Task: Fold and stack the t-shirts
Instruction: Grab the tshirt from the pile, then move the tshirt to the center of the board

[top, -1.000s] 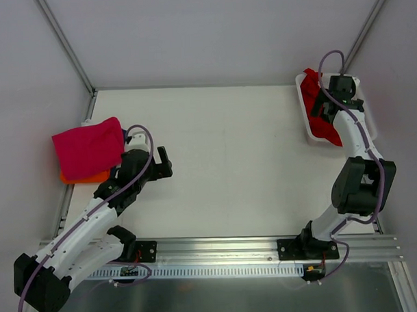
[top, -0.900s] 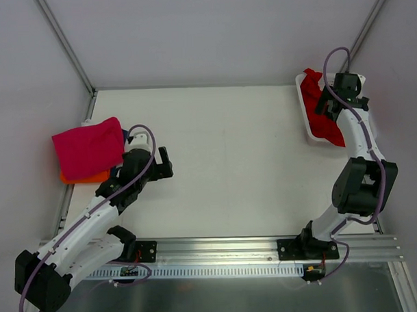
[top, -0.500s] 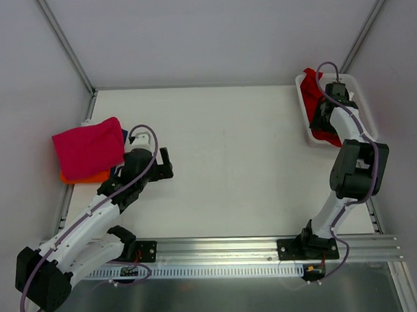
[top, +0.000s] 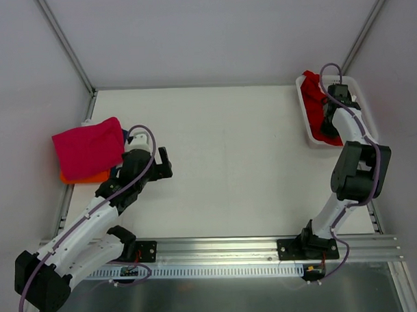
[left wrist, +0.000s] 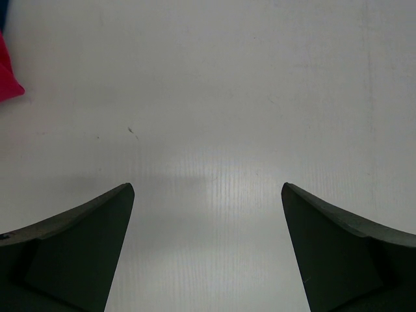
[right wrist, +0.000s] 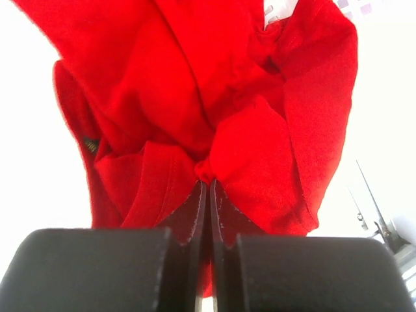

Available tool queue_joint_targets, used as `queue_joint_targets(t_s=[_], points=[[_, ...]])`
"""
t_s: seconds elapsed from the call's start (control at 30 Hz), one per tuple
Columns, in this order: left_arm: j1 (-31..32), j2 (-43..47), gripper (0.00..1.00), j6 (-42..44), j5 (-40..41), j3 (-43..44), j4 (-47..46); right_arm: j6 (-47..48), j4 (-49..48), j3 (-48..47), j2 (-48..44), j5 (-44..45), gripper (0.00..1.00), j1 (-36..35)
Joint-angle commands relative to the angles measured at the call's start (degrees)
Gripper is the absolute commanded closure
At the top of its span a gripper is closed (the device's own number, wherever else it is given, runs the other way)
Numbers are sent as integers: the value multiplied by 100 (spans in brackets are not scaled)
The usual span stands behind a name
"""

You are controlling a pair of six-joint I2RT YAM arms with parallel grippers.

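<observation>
The white table (top: 229, 162) stands inside pale walls, and most of its surface is bare. At its far right corner is a white basket (top: 358, 79), and the red shirt (right wrist: 195, 84) lies crumpled in it, one part hanging over the inner wall. The right gripper (right wrist: 208, 185) reaches down into the basket. Its jaws are closed together on a small fold of the red cloth, just at their tips. At the left edge of the table a folded pink shirt (top: 88, 146) lies on top of an orange shirt (top: 82, 177). The left gripper (left wrist: 207, 188) hovers just beside this pile, over bare table, with jaws wide apart and nothing between them. I judge that the step in hand is to take the red shirt out of the basket for folding. The pinch looks thin, so the cloth may slip out when the arm lifts, because the rest of the shirt pulls down. The shirt may also catch on the basket wall and drag or tip the light basket. If only one layer is held, the shirt may come out twisted and be hard to spread flat.
</observation>
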State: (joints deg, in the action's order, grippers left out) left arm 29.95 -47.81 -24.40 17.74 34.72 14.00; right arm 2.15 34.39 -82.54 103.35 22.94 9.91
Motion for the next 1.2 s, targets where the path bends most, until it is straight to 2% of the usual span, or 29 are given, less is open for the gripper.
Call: queue_joint_targets(t_s=[0.0,0.17,0.3,0.5,0.53,0.63,0.7,0.73,0.8,0.83,0.93,0.97,1.0,1.07,1.17], points=[[19,-201,1,-11,317,87,-82,4,138,19,-938,-412,100,-94],[10,-544,1,-56,266,508,-73,-57,182,-367,-2176,-1721,99,-559],[10,-860,1,-108,107,676,-73,-171,393,-1235,-2662,-2668,100,-956],[10,-1090,1,-179,19,729,-82,-917,130,-2080,-2715,-4865,100,-1202],[10,-1099,1,-179,11,747,-82,-1075,51,-2177,-2663,-5469,99,-1246],[19,-1125,1,-161,-7,773,-81,-1962,-686,-2459,-2399,-6709,99,-1360],[19,-1125,1,-161,10,808,-73,-2480,-1424,-2696,-2197,-7196,99,-1597],[19,-1116,1,-161,-7,826,-73,-3022,-1627,-3001,-1953,-7511,99,-1772],[10,-1099,1,-161,-7,843,-73,-3666,-2505,-3328,-1688,-7812,100,-1966],[10,-1090,1,-161,-16,843,-73,-4296,-3038,-3747,-1373,-7996,100,-2184],[19,-1072,1,-188,-16,861,-73,-5256,-3587,-4732,-557,-8182,100,-2554],[19,-1081,1,-205,-25,861,-81,-5504,-3710,-5528,-335,-8200,100,-2625],[19,-1081,1,-205,-25,861,-73,-5785,-3886,-5884,-107,-8191,100,-2678],[10,-1055,1,-214,-51,852,-73,-6734,-4606,-6508,393,-8148,99,-2766],[10,-976,1,-240,-25,808,-73,-7263,-5311,-6223,380,-8130,100,-2810]])
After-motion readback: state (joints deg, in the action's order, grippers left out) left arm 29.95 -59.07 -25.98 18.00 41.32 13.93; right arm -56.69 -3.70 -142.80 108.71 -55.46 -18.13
